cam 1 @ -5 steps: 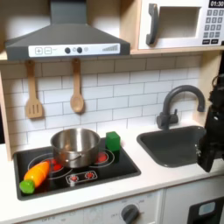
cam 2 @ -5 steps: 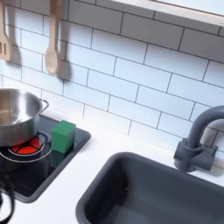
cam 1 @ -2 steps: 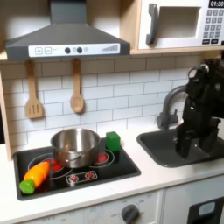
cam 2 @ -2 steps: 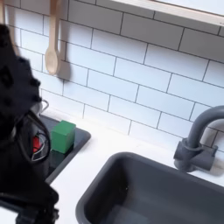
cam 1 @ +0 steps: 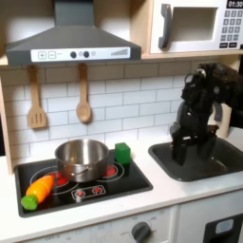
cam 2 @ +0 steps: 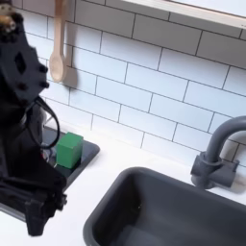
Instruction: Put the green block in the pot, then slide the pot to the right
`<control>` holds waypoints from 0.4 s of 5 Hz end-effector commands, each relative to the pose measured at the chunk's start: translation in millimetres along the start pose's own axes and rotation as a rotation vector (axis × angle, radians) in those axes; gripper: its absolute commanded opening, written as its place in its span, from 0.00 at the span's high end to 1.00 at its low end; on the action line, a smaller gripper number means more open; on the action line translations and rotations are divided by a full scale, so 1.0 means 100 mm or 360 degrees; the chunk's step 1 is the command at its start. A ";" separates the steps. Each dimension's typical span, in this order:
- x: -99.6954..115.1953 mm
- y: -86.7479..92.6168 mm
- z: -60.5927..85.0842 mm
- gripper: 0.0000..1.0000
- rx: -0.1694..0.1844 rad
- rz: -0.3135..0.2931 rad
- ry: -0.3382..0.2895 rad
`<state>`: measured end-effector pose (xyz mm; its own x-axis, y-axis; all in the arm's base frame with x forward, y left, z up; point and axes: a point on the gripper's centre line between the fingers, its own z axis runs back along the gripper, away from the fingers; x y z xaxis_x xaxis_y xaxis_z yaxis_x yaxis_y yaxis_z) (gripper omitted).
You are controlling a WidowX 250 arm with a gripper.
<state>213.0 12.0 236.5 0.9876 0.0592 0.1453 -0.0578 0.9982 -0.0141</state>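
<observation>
The small green block (cam 1: 122, 152) stands on the stove's back right corner, just right of the silver pot (cam 1: 82, 158) between the two burners. In the second exterior view the green block (cam 2: 68, 150) peeks out beside the black arm, which hides the pot. My gripper (cam 1: 180, 152) hangs over the left end of the sink, well to the right of the block and apart from it. In the second exterior view the gripper (cam 2: 36, 213) points down near the stove's front. Its jaws stand wide open. Nothing shows between them.
An orange toy carrot (cam 1: 39, 189) lies at the stove's (cam 1: 95, 190) front left. The dark sink basin (cam 1: 204, 163) and grey faucet (cam 2: 217, 152) are on the right. A wooden spatula (cam 1: 36, 102) and spoon (cam 1: 84, 99) hang on the tiled wall under the hood.
The arm has swung in from the first exterior view's right edge, leftward over the sink toward the stove. Pot, block and carrot have not moved.
</observation>
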 end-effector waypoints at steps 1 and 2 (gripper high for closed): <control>0.30 0.11 -0.06 0.00 0.0011 -0.0016 -0.0031; 0.41 0.16 -0.09 0.00 0.0018 -0.0032 -0.0033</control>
<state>253.9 29.3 233.7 0.9853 0.0361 0.1671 -0.0365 0.9993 -0.0007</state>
